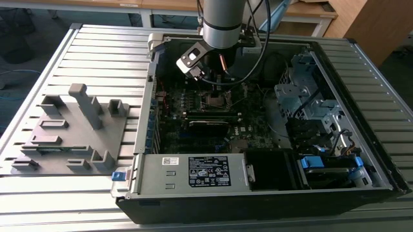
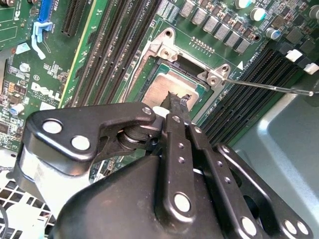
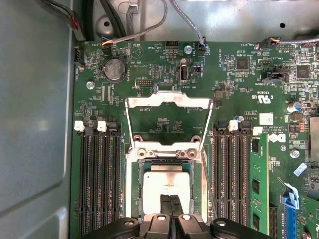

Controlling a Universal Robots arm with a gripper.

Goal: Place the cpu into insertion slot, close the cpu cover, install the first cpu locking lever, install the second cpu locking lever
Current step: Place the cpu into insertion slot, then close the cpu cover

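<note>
Cpu [image 3: 162, 181]: lies flat in insertion slot [image 3: 132, 194], dull grey-tan face up, edges look square to the rim, no tilt seen. Cpu cover [image 3: 168, 101] stands open just behind the slot; thin silver frame w/ cut-out middle. My gripper [image 3: 172, 199]: pinched closed, nothing held, tips over cpu face; can't tell if touching. Judgement: placing looks done, cover step in hand. It calls for clearing chip w/o dragging it, then pressing frame's far bar down.
</note>
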